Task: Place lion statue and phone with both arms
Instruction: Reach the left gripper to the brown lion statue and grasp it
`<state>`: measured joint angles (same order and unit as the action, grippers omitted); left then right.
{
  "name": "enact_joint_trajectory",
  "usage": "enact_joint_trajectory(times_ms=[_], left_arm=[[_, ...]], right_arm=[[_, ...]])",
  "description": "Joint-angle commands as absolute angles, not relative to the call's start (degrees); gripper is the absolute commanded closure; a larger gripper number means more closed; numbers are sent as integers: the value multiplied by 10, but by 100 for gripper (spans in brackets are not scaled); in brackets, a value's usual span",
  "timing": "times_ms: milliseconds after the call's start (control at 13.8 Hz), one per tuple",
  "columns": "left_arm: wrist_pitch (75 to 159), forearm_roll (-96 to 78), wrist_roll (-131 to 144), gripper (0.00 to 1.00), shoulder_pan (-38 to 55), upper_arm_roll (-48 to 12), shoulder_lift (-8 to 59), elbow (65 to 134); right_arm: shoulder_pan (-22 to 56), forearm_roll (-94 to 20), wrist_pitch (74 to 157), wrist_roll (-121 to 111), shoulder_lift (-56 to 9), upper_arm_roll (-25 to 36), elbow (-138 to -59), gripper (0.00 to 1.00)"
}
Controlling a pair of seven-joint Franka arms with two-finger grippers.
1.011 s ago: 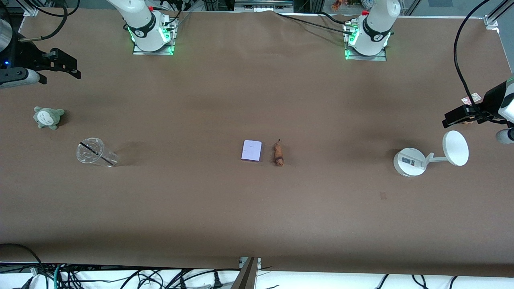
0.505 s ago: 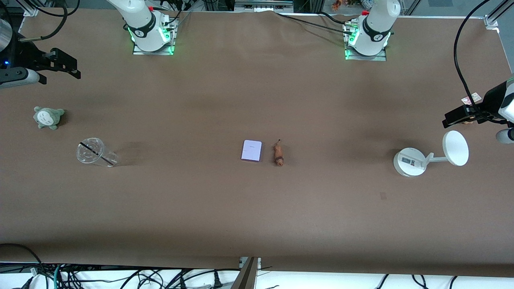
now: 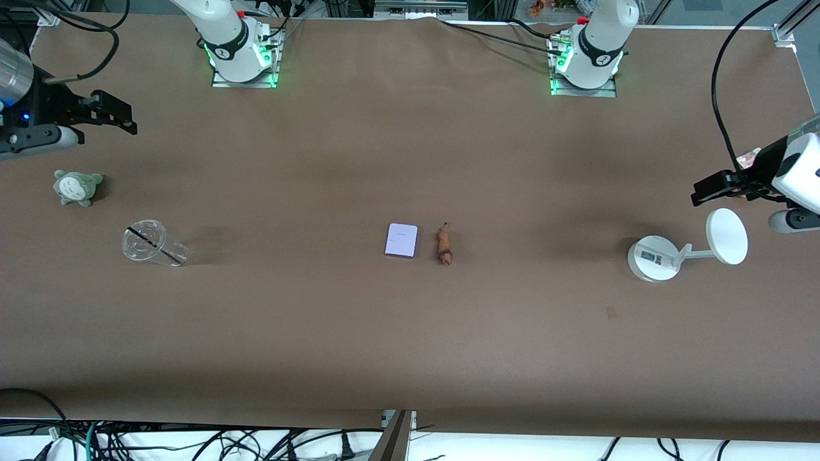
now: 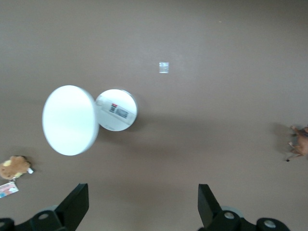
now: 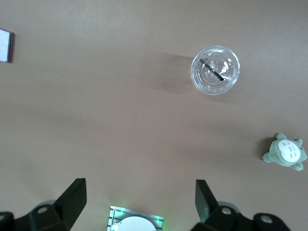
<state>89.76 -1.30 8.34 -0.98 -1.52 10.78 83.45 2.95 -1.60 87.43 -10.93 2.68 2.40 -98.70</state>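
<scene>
The phone (image 3: 401, 240), a flat pale lavender rectangle, lies at the table's middle. The lion statue (image 3: 444, 244), a small orange-brown figurine, lies just beside it toward the left arm's end. My left gripper (image 3: 706, 189) is open and empty in the air at the left arm's end, over the table beside the white stand. Its wrist view (image 4: 143, 207) shows the lion statue (image 4: 301, 142) at the edge. My right gripper (image 3: 123, 118) is open and empty in the air at the right arm's end. Its wrist view (image 5: 139, 202) shows the phone (image 5: 5, 44) at the edge.
A white round-based stand (image 3: 653, 257) with a disc (image 3: 727, 236) stands under the left gripper. A brown plush (image 4: 14, 167) with a tag lies near it. A clear cup (image 3: 146, 242) and a grey-green plush (image 3: 77, 187) sit at the right arm's end.
Both grippers have shifted a little toward the table's middle. The phone and the lion statue have not moved.
</scene>
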Motion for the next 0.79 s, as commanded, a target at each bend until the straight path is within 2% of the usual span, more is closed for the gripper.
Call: enact_joint_trajectory(times_ms=[0,144,361,722], left_arm=[[898,-60,120,0,13,-12,141,817],[913,-61,167,0,53,-12,159,817],[990,-55,258,0,123,-12,176,830],[1134,-54,333,0,226,-12,281,830]], right_arm=[[31,-25,881,-126,0,18,-972,0],[35,-26,898,-121,-9,18,-972,0],[55,-26,939,-117,-35,17,-972,0],[76,-27,984,-109,-76,17,-972,0]])
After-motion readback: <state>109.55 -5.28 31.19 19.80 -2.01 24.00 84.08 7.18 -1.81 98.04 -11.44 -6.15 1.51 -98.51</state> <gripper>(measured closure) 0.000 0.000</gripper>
